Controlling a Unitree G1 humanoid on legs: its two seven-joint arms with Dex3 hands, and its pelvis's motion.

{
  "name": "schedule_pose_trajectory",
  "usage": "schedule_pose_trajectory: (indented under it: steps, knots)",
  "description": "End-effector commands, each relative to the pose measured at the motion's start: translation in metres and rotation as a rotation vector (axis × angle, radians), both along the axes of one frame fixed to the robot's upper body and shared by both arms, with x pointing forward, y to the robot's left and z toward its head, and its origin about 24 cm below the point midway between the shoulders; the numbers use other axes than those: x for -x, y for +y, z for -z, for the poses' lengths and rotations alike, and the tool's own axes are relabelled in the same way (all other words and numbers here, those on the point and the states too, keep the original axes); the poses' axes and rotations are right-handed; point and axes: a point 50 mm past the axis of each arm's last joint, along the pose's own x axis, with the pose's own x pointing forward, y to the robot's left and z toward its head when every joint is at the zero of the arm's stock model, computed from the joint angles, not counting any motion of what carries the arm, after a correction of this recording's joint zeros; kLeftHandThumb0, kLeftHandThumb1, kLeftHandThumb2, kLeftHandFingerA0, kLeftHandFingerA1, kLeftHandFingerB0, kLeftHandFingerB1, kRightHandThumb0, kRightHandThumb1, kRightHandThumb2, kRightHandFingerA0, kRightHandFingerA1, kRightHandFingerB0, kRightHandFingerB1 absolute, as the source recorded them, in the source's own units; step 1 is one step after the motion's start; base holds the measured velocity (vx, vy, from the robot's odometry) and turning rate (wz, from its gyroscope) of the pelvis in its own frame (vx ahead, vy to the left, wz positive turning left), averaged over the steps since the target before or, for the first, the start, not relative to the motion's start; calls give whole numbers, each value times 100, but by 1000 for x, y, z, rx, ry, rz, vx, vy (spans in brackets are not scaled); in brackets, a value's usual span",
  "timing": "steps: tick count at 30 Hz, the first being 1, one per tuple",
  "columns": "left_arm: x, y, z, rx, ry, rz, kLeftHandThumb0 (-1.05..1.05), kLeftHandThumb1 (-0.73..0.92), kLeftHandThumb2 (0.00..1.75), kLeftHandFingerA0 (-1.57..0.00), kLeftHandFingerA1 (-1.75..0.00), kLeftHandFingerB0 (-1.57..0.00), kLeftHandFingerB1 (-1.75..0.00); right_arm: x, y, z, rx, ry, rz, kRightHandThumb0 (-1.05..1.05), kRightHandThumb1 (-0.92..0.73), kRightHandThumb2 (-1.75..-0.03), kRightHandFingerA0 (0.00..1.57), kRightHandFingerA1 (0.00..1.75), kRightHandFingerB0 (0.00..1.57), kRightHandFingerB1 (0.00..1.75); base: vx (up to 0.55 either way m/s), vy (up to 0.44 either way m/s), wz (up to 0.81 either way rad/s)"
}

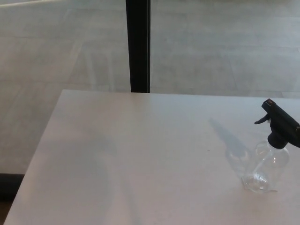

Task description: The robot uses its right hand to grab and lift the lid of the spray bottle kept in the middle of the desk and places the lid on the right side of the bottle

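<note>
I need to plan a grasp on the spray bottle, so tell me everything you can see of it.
The spray bottle stands upright on the white desk, near the picture's right edge. Its body is clear, looks like plastic and seems empty. A black trigger lid is still on its neck, nozzle pointing to picture left; the lid's far end runs out of frame. Nothing but the desk touches it; no hand shows.

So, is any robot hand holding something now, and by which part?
Nothing is held. No robot hand is in view; the spray bottle stands alone, its lid still on.
</note>
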Motion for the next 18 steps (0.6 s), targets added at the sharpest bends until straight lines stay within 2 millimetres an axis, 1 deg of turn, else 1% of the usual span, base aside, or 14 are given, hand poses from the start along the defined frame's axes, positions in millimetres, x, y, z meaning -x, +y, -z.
schedule_pose_trajectory:
  steps: [1,2,3,4,5,9,10,11,12,13,15,16,17,18]
  knots:
    - [2,5,-5,-26,-25,-10,-75,82,64,-58,-54,-42,-41,-40,137,7,319,341,-511,-82,-66,-61,80,86,39,34,0,0,0]
    - [2,6,-6,-27,-23,-7,-75,83,65,-58,-54,-43,-41,-41,141,13,329,367,-517,-80,-67,-61,76,77,40,34,0,0,0]
    - [2,6,-6,-29,-24,-4,-74,83,64,-57,-58,-43,-43,-41,143,17,339,393,-525,-80,-69,-61,72,89,41,34,0,0,0]
    - [2,7,-7,-31,-28,-1,-74,83,64,-57,-58,-43,-43,-41,144,22,350,423,-534,-80,-69,-61,72,89,41,34,0,0,0]
    - [2,7,-7,-31,-29,2,-72,84,65,-56,-57,-42,-43,-41,145,25,367,439,-539,-83,-70,-62,68,77,41,34,0,0,0]
    - [1,7,-7,-28,-33,-18,-74,83,65,-56,-54,-42,-42,-43,148,31,365,466,-551,-81,-70,-61,70,74,45,37,0,0,0]
    - [0,7,-7,-32,-27,-16,-73,82,64,-58,-55,-43,-42,-44,148,33,368,475,-555,-83,-70,-62,72,86,45,37,0,0,0]
    - [-1,7,-7,-35,-27,-13,-72,83,64,-58,-55,-43,-42,-44,149,35,383,492,-562,-85,-55,-96,70,84,42,50,0,0,0]
    - [-1,7,-7,-32,-29,-6,-73,84,65,-55,-55,-41,-42,-44,149,36,380,497,-561,-85,-70,-62,70,83,49,38,0,0,0]
    - [-1,7,-7,-27,-31,1,-74,83,65,-56,-55,-42,-42,-43,149,37,374,509,-560,-88,-58,-99,73,96,46,52,0,0,0]
    - [-1,7,-7,-29,-29,-4,-74,83,65,-56,-55,-42,-42,-43,150,38,373,520,-560,-88,-58,-99,73,96,46,52,0,0,0]
    - [0,7,-8,-16,-40,-7,-73,65,105,-49,-64,-34,-54,-42,152,39,385,536,-569,-82,-69,-62,78,120,52,40,0,0,0]
    - [0,7,-8,-14,-38,-7,-72,65,105,-49,-64,-35,-54,-41,153,40,388,540,-572,-82,-68,-62,79,121,53,40,0,0,0]
    - [1,7,-7,-18,-30,-1,-71,66,105,-49,-64,-35,-54,-40,154,41,398,551,-572,-87,-58,-100,71,95,46,52,0,0,0]
